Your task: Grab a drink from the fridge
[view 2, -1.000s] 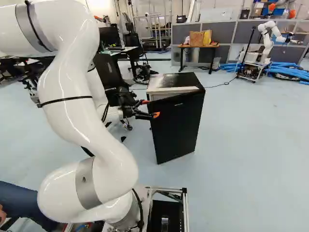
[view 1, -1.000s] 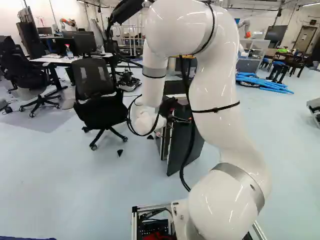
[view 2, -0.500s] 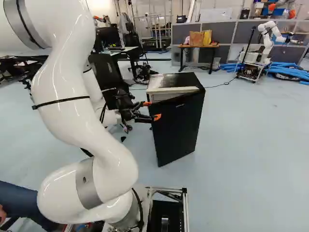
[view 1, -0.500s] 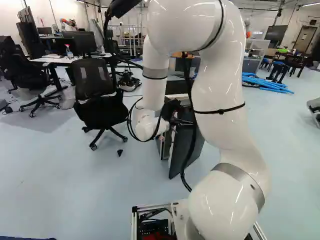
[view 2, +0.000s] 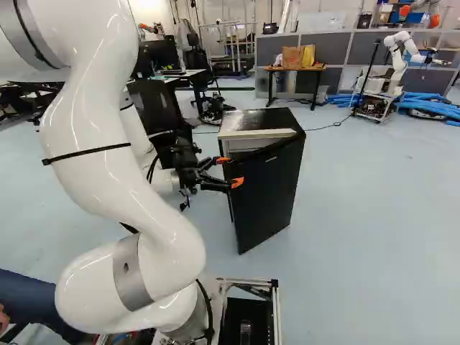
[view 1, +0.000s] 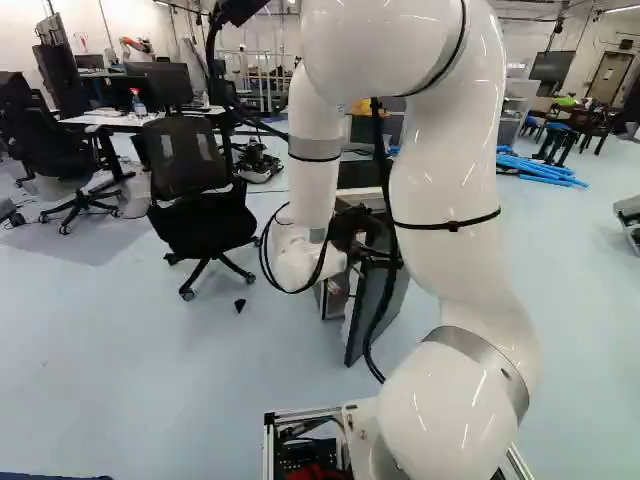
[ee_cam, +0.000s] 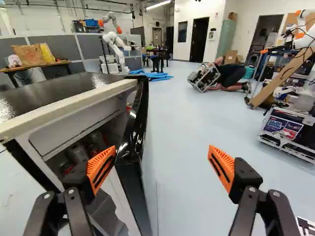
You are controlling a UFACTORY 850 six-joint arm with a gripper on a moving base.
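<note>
The black fridge stands ahead with its door partly open. In the right base view my gripper is at the door's free edge, near the top. In the wrist view the gripper is open; one orange pad is at the gap on the door's inner side, the other stands well off its outer face. The door's edge lies between the fingers, not clamped. Whether the nearer pad touches it I cannot tell. Through the gap, several cans show dimly inside the fridge.
An office chair stands left of the fridge. Behind the fridge is a wooden table with bags. Another robot stands farther back by blue tubes. In the wrist view a person kneels far off beside a metal frame.
The fridge door has swung a little wider, its free edge coming toward the base. My arm has drawn back slightly, the gripper moving along with the door edge. The base has stayed put.
</note>
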